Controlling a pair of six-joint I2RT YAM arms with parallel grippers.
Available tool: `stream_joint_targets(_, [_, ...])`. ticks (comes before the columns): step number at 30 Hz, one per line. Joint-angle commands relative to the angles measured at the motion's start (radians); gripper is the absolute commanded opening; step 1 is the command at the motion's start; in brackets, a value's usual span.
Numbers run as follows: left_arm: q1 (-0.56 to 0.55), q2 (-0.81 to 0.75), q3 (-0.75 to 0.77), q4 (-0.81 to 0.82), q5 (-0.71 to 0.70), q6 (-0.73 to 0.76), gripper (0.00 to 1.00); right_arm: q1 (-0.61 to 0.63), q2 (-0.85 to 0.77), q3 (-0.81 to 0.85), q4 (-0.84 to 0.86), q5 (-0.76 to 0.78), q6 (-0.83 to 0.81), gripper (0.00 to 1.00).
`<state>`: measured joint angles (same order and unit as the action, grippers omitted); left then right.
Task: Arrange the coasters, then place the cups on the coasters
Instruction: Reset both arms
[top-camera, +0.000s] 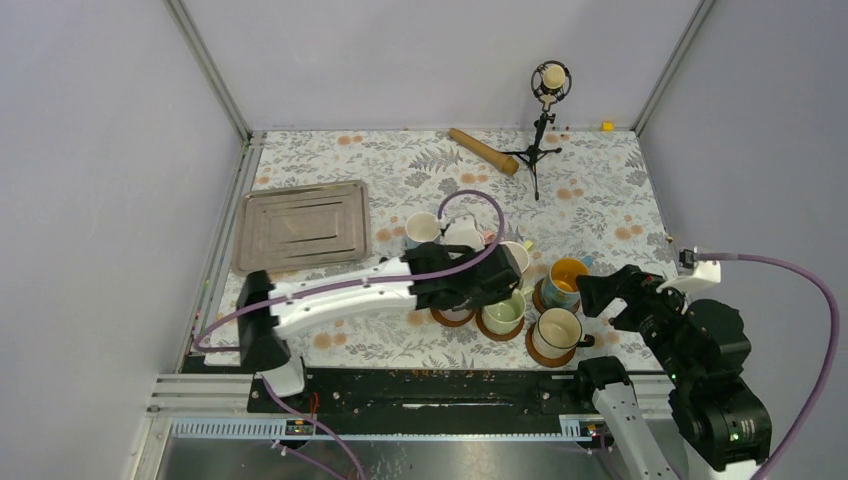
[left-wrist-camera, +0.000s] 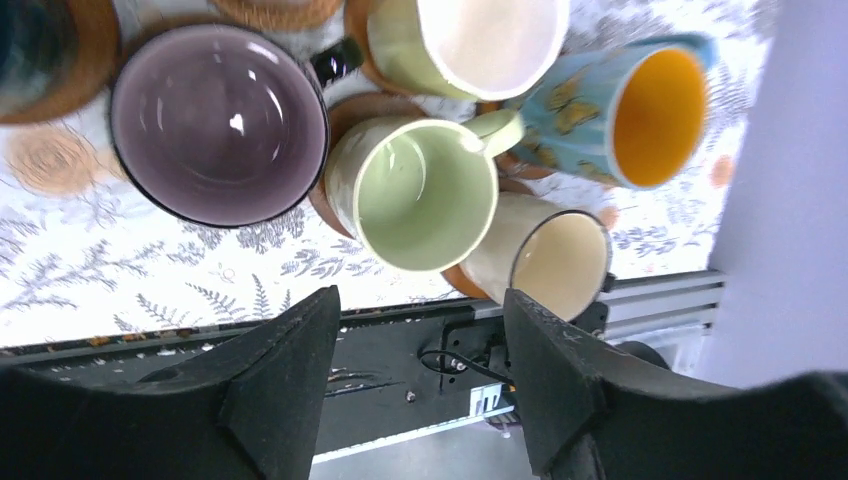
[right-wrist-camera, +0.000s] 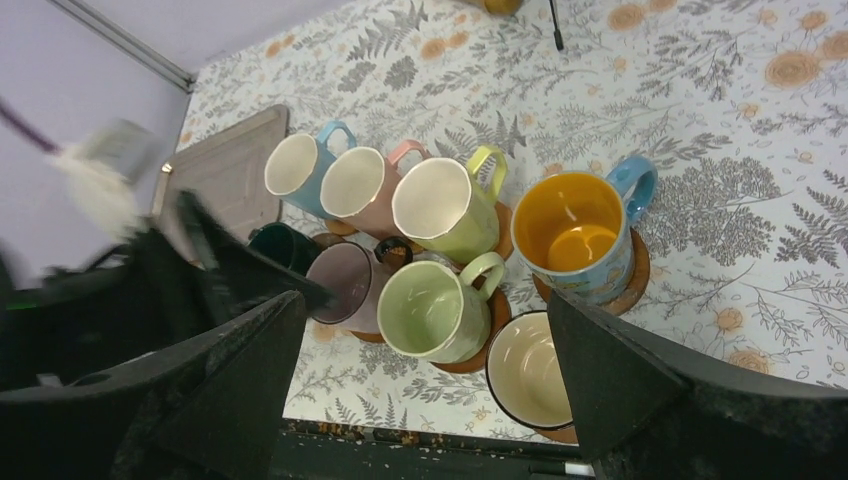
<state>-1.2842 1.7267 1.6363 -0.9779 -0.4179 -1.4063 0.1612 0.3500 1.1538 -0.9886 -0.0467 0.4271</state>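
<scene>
Just beyond the left gripper (left-wrist-camera: 420, 300), jaws parted and empty, the mauve cup (left-wrist-camera: 218, 125) is sitting on its coaster (top-camera: 452, 320), the wide-open right gripper (right-wrist-camera: 425, 300) hovering farther away.

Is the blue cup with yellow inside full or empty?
Empty. The right wrist view looks down into the blue cup, showing only its bare yellow bottom.

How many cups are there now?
8 in one cluster: light blue cup, pink cup, cream cup at the back; dark green cup, mauve cup, light green cup mid-row; beige cup nearest; yellow-inside cup right. None looks hidden.
</scene>
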Motion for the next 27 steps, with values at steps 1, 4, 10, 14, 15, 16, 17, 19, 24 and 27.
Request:
stream_joint_targets(1, [0.012,-0.142,0.036,0.022,-0.184,0.134,0.64,0.004,0.045,-0.042,0.043,-0.024,-0.023,0.99])
stream_joint_targets(4, [0.018,-0.222,0.014,0.129,-0.265,0.311,0.97,0.005,0.067,-0.058,0.019,-0.021,-0.068,0.99])
stream_joint_targets(10, [0.083,-0.365,-0.001,0.217,-0.330,0.628,0.99,0.004,0.078,-0.057,-0.035,0.026,-0.123,0.99])
stream_joint_targets(14, [0.203,-0.503,-0.085,0.255,-0.210,0.798,0.99,0.004,0.068,-0.061,-0.040,-0.006,-0.116,0.99])
stream_joint_targets(15, [0.239,-0.556,-0.121,0.274,-0.146,0.850,0.99,0.004,0.062,-0.060,-0.045,-0.001,-0.119,0.99])
stream_joint_targets(16, [0.274,-0.600,-0.158,0.287,-0.101,0.871,0.99,0.005,0.058,-0.059,-0.049,0.007,-0.120,0.99])
stream_joint_targets(17, [0.302,-0.645,-0.192,0.302,-0.057,0.890,0.99,0.005,0.053,-0.057,-0.053,0.011,-0.120,0.99])
stream_joint_targets(19, [0.343,-0.733,-0.265,0.337,0.018,0.935,0.99,0.005,0.038,-0.058,-0.054,0.009,-0.113,0.99])
stream_joint_targets(24, [0.358,-0.899,-0.413,0.344,0.063,0.986,0.99,0.004,0.004,-0.086,-0.007,-0.052,-0.035,0.99])
stream_joint_targets(27, [0.359,-0.981,-0.483,0.349,0.092,0.993,0.99,0.004,-0.028,-0.126,0.038,-0.077,0.017,0.99])
